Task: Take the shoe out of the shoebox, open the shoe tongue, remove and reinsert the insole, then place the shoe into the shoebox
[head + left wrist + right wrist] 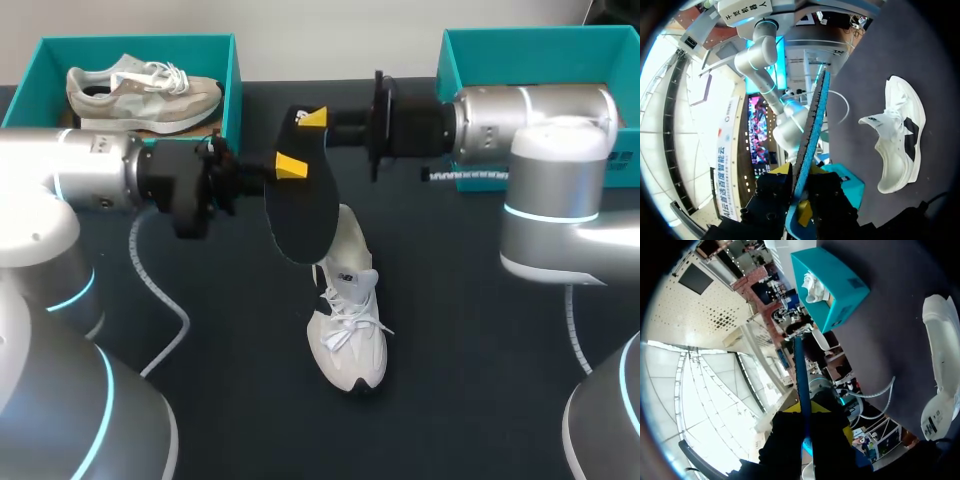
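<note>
A black insole [300, 215] hangs in the air over the middle of the table, held at its upper end from both sides. My left gripper [288, 166] comes in from the left and is shut on the insole's edge. My right gripper [308, 118] grips its top end from the right. In the left wrist view the insole [812, 125] stands edge-on, blue-edged, between my fingers [799, 192]. It also rises edge-on [800, 375] from the right gripper [807, 420]. The white shoe [348, 320] [897, 145] lies on the table below, toe towards me, also seen beside each gripper [942, 340].
A teal shoebox [235, 90] at the back left holds a second, beige shoe [140, 85]. Another teal box [540, 60] stands at the back right behind my right arm. A grey cable [150, 290] trails over the dark table [220, 400] on the left.
</note>
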Controlling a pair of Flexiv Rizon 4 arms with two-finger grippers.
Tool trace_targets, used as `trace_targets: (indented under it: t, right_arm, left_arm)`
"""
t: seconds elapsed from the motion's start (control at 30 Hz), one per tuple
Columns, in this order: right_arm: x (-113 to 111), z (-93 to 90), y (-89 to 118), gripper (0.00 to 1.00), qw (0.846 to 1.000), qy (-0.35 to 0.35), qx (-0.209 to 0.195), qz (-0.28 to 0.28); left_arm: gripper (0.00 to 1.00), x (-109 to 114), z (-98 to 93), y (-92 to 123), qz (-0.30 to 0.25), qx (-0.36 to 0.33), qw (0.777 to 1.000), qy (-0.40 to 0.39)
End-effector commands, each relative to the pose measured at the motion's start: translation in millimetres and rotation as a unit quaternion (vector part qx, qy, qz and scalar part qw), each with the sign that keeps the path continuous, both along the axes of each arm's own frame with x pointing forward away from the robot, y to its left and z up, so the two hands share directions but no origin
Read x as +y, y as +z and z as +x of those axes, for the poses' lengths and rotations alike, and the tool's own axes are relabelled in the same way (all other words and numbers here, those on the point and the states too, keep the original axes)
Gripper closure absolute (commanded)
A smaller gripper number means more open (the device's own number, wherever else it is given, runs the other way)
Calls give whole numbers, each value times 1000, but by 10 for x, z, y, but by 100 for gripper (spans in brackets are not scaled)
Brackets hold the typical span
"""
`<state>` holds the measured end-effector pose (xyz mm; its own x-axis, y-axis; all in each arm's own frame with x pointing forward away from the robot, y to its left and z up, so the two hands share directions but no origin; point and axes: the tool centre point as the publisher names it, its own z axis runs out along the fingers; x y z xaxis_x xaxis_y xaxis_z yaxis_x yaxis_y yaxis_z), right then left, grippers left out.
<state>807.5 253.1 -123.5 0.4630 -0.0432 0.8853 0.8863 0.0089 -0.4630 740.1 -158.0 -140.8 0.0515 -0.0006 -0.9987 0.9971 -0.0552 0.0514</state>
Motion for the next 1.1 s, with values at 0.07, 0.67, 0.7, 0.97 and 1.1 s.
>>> trace_targets:
  t: [0.07, 0.67, 0.7, 0.97, 1.1]
  right_arm:
    - [55, 3, -21, 100, 1000, -1, 0, 3]
    - [-303, -327, 142, 0, 973, 3, -201, -116]
    - [-327, -351, 139, 0, 970, 7, -212, -117]
    - [-551, -518, 118, 0, 963, 3, -235, -136]
    - [-551, -518, 118, 0, 963, 3, -235, -136]
  left_arm:
    - [100, -34, 1, -17, -4, 1, 1000, 2]
    - [100, 284, -92, 218, -20, 35, 999, -16]
    - [100, 303, -97, 235, -19, 36, 999, -18]
    - [100, 460, -112, 363, -26, 35, 999, -14]
    - [100, 502, -138, 400, -30, 36, 999, -10]
